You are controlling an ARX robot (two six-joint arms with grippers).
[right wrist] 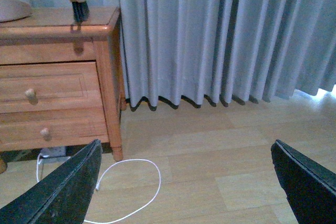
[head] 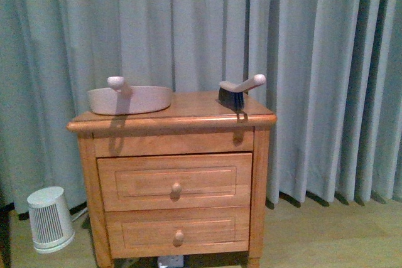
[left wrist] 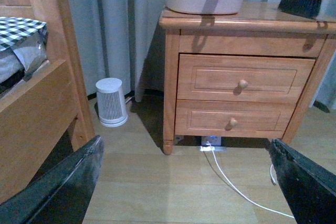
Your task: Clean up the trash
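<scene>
Straight ahead, we see the beige dustpan (head: 130,100) and a brush (head: 235,91) on the wooden nightstand (head: 188,120). From the left wrist, our left gripper (left wrist: 185,141) has its fingers spread wide, holding nothing. From the right wrist, our right gripper (right wrist: 185,142) gapes likewise. We cannot tell where the trash lies.

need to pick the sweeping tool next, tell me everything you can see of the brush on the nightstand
The brush is a small hand brush: pale, plastic-looking handle with a rounded knob end, dark bristles below. It rests bristles-down on the nightstand top near its right front corner, handle tilted up to the right. Nothing else touches it; the dustpan sits apart.
</scene>
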